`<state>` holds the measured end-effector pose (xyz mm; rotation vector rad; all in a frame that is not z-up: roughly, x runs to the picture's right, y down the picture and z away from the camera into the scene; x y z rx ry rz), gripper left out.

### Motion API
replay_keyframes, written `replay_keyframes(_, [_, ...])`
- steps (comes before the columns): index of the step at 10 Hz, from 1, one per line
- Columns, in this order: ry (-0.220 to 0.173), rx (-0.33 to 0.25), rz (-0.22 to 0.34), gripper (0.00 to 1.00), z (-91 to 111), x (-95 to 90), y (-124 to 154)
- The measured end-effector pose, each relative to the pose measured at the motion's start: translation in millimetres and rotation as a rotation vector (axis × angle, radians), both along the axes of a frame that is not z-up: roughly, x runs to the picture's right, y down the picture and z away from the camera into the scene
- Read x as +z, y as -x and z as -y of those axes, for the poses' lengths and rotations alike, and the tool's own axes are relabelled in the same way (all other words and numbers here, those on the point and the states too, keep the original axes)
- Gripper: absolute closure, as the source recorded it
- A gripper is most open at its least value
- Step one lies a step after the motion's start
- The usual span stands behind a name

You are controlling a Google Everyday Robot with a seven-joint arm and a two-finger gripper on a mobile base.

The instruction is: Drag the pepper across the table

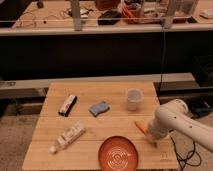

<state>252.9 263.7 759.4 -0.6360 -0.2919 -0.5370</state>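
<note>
The light-wood table (pixel 95 125) is sitting on a speckled floor, its planks and seams showing, in front of a long dark panel. Above that panel a cluttered workbench (pixel 60 22) is running across the back of the room, its contents too jumbled to name.

The ridged orange-red plate (pixel 118 154) is lying at the near edge of the table. The pepper (pixel 140 126) is lying on the wood just beyond and right of the plate, apart from its rim, with its right end running under the robot. The gripper (pixel 151 136) is at that end of the pepper, right of the plate; the white arm (pixel 175 117) is covering it, so whether it is gripping the pepper, resting on it or not touching it at all cannot be told.

Farther beyond the plate a pale cup (pixel 133 99) is standing and a blue sponge (pixel 99 108) is lying. Left of the plate a white bottle (pixel 68 136) is lying on its side, and beyond that a dark packet (pixel 67 105). The arm is running out of view at the right.
</note>
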Motion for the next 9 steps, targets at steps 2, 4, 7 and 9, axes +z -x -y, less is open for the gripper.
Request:
replay_keyframes(2, [0.012, 0.068, -0.051, 0.60, 10.7, 3.6, 4.1])
replay_keyframes(4, [0.037, 0.119, -0.093, 0.38, 15.0, 5.1, 6.1])
replay_keyframes(7, [0.065, 0.169, -0.147, 0.20, 17.2, 2.7, 16.3])
replay_keyframes(9, [0.067, 0.207, -0.192, 0.20, 17.1, -0.6, 16.3])
